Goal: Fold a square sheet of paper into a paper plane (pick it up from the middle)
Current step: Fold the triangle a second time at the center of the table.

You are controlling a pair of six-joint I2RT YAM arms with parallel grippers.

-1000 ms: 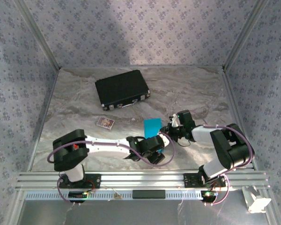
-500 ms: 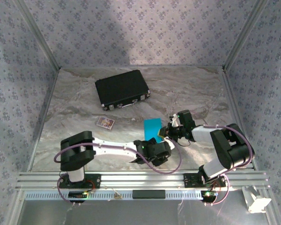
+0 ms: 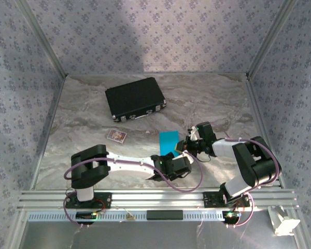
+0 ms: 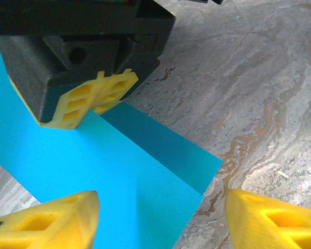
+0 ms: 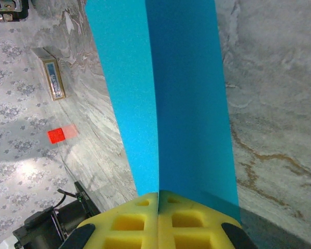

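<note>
- Square sheet of paper (image 5: 160,93), bright cyan-blue: pinched at one edge by the right jaws. Their yellow pads (image 5: 119,223) press together with no gap, and the paper comes out of the seam between them.
- We note a straight crease running away from that pinch along the sheet. One panel reads brighter and the other darker, so the sheet is bent along the crease rather than flat.
- Left jaws stand wide apart and grip nothing. In the left wrist view one yellow fingertip (image 4: 52,218) sits over the near part of the sheet (image 4: 93,176) and the other over bare table (image 4: 259,78). We cannot tell whether either one touches.
- Same view: the right jaws come in from the upper left, clamped on the far edge of the sheet.
- From the top camera the sheet (image 3: 169,141) sits near the front middle of the table, between the two wrists. The right jaws are at its right edge and the left jaws just on its near side. We cannot tell whether its free edge rests on the table.
- Outward: a small printed card (image 3: 116,135) lies flat to the left of the sheet, well apart from it. A black case (image 3: 135,98) lies closed farther back and to the left.
</note>
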